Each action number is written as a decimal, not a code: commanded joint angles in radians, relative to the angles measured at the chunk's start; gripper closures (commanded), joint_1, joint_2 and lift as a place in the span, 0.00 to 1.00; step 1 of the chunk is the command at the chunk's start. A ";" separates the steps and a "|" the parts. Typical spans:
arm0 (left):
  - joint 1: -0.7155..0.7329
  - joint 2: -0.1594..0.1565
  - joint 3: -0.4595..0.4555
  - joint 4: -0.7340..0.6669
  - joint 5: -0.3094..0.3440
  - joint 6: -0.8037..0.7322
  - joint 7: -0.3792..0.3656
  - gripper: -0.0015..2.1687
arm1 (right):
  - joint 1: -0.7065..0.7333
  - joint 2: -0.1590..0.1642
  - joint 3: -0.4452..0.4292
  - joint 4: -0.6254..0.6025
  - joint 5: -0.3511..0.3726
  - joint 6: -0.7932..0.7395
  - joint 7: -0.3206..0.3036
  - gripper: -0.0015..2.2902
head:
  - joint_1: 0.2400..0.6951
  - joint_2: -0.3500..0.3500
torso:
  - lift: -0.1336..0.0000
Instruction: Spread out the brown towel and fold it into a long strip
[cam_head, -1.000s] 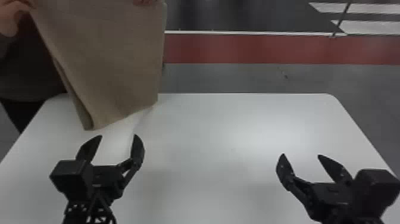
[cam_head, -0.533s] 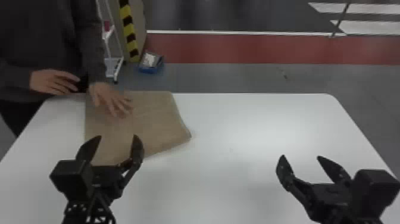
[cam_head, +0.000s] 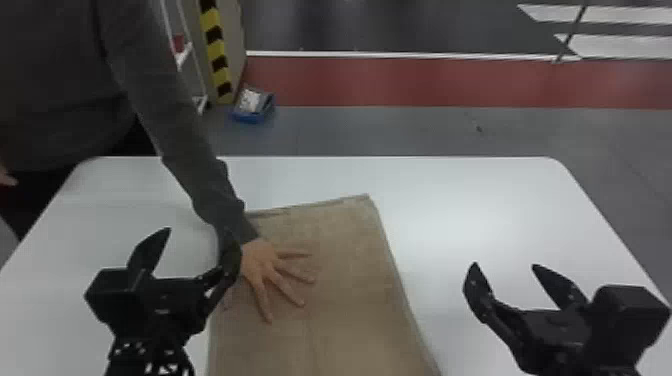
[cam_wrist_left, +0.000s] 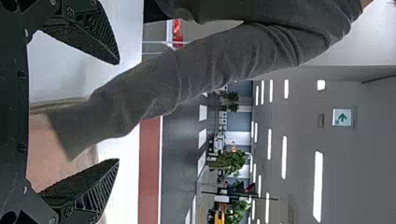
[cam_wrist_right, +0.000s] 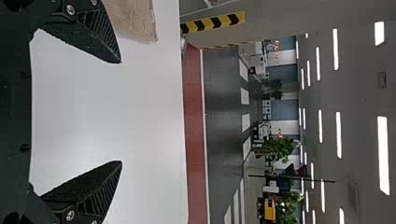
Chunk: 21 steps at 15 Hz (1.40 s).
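Left tool (cam_head: 200, 232): we see its two black fingers well apart, with nothing gripped between them; in the head view its inner finger overlaps the sleeve and the near-left edge of the towel, and we cannot tell whether it touches either.
Right tool (cam_head: 505, 265): we find this one wide open too, gripping nothing, to the right of the towel and apart from it.
Brown towel (cam_head: 345, 250): we have it lying on the tabletop between the two tools, nearer the left one, and running on past the head view's bottom edge (a faint crease shows towards that end).
Person's hand (cam_head: 272, 275): we see it palm down on the towel, fingers spread, close to the cloth's left side.
Grey sleeve (cam_head: 180, 130): it reaches in from the far left, its cuff over the towel's left side.
Tabletop (cam_head: 465, 210): white, with rounded far corners, under the towel.
Floor: beyond the tabletop we see grey flooring (cam_head: 360, 132), then a red band (cam_head: 425, 82) edged in white.
Far left: a blue box (cam_head: 252, 105) sits on the floor beside a yellow-and-black striped panel (cam_head: 217, 55).
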 joint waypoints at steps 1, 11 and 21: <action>-0.002 -0.003 0.000 0.002 0.000 0.000 0.000 0.07 | 0.000 0.002 -0.002 0.000 0.000 0.000 0.000 0.05 | 1.00 0.46 | 0.08; -0.006 -0.003 0.000 0.007 0.001 0.000 0.000 0.07 | 0.000 0.002 0.000 0.000 0.000 0.009 0.000 0.05 | 1.00 0.46 | 0.08; -0.075 -0.003 0.006 0.035 -0.009 0.113 -0.107 0.09 | 0.000 0.002 -0.003 -0.003 0.002 0.031 0.000 0.05 | 1.00 0.45 | 0.08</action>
